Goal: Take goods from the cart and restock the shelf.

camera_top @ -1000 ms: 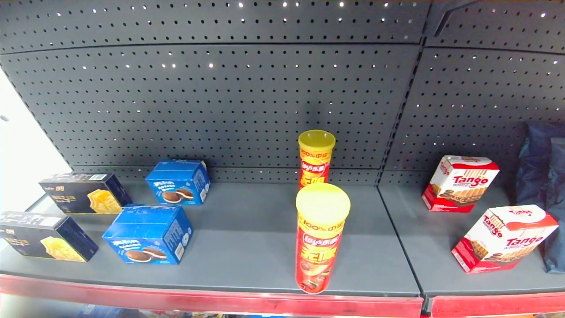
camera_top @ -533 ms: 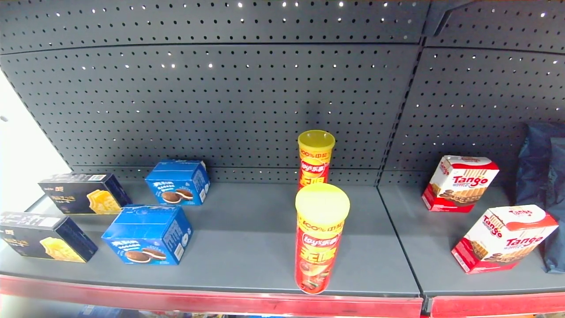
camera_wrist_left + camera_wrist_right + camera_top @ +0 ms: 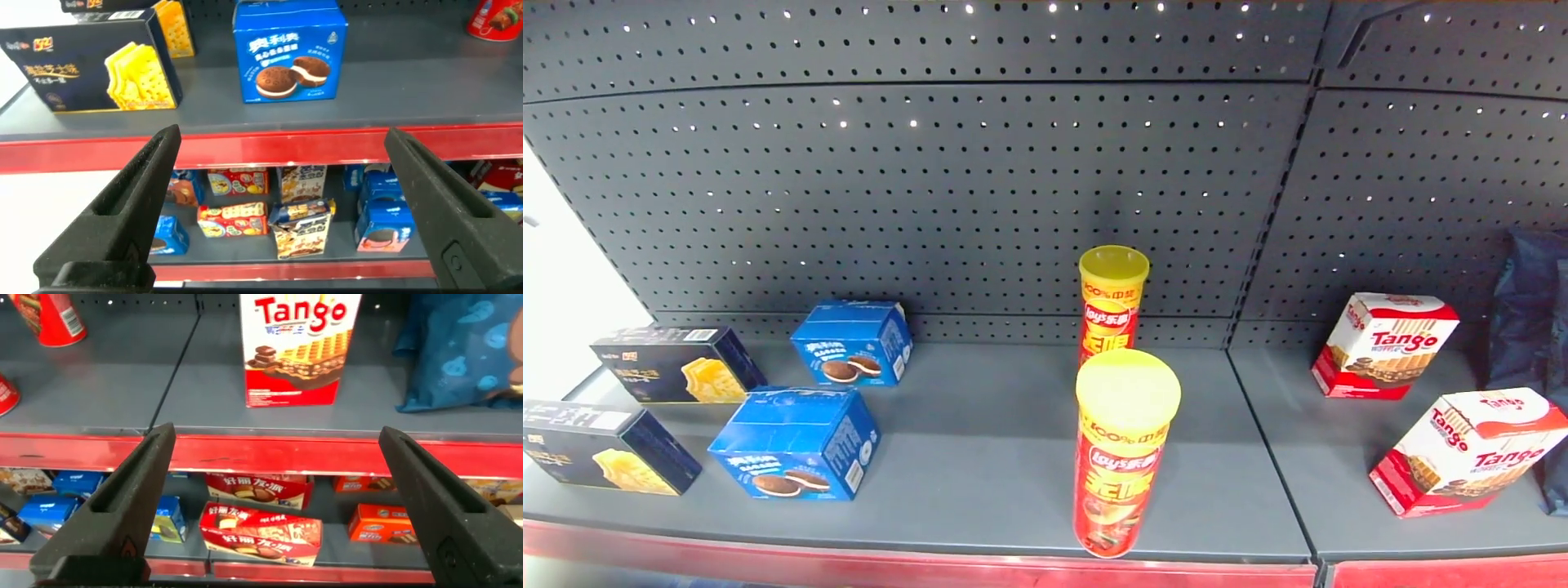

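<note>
The grey shelf [image 3: 980,457] carries two upright red chip cans with yellow lids [image 3: 1126,453], one behind the other. Two blue cookie boxes [image 3: 796,445] and two dark cracker boxes [image 3: 605,449] lie to the left, two red-and-white wafer boxes [image 3: 1470,449] to the right. My left gripper [image 3: 282,139] is open and holds nothing, in front of the shelf's red edge [image 3: 278,149], below a blue cookie box [image 3: 288,51]. My right gripper [image 3: 278,434] is open and holds nothing, facing the red edge below a wafer box [image 3: 298,347].
Dark blue bags [image 3: 1531,302] lean at the shelf's far right, with one of these bags [image 3: 466,347] beside the wafer box. A lower shelf holds several snack boxes [image 3: 233,220] and more snack boxes [image 3: 261,531]. Bare shelf lies between the cookie boxes and the cans.
The whole head view has shifted slightly, so the camera moved. The goods on the shelf stand as before.
</note>
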You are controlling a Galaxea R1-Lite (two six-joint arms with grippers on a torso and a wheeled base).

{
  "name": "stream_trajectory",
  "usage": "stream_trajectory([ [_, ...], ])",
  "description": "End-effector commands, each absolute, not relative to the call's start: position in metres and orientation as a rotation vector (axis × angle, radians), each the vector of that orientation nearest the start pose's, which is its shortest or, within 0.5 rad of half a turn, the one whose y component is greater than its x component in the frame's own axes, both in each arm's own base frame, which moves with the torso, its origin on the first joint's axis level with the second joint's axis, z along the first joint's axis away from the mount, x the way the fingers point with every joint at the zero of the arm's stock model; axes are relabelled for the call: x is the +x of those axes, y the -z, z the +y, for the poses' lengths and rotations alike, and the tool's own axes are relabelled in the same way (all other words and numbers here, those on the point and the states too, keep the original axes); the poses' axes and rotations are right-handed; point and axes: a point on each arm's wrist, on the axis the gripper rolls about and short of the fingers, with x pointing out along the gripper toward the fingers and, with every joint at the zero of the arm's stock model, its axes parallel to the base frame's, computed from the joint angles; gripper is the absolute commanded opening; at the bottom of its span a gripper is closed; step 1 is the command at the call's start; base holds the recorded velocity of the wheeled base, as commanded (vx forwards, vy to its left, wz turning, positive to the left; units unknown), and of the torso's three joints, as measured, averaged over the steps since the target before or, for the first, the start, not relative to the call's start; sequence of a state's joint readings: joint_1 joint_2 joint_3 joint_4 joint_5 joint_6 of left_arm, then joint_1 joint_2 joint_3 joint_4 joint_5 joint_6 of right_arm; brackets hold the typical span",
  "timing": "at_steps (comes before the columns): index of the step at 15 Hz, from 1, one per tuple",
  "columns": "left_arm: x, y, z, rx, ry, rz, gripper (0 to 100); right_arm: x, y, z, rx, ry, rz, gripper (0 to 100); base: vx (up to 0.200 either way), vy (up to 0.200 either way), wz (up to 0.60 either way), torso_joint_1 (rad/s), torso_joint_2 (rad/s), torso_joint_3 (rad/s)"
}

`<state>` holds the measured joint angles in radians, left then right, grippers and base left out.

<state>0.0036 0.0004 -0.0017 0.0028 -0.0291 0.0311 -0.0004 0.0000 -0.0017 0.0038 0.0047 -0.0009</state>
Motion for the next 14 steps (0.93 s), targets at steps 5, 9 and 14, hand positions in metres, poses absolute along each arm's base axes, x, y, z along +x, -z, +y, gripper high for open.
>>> stream_trajectory([
  [5,-0.0229,-0.0756,-0.0007,0.031,0.026,0.001,100,-0.0229,-0.0754,0.0002,-0.002,-0.005,0.003,100,0.0,0.0,0.0,0.0,0.0,0.0],
  [9,-0.0229,-0.0756,-0.0008,0.034,0.028,0.001,100,-0.0229,-0.0754,0.0002,-0.002,-0.005,0.003,100,0.0,0.0,0.0,0.0,0.0,0.0],
  [14,-0.0229,-0.0756,-0.0008,0.032,0.028,0.001,100,-0.0229,-0.0754,0.0002,-0.002,-0.006,0.003,100,0.0,0.0,0.0,0.0,0.0,0.0],
])
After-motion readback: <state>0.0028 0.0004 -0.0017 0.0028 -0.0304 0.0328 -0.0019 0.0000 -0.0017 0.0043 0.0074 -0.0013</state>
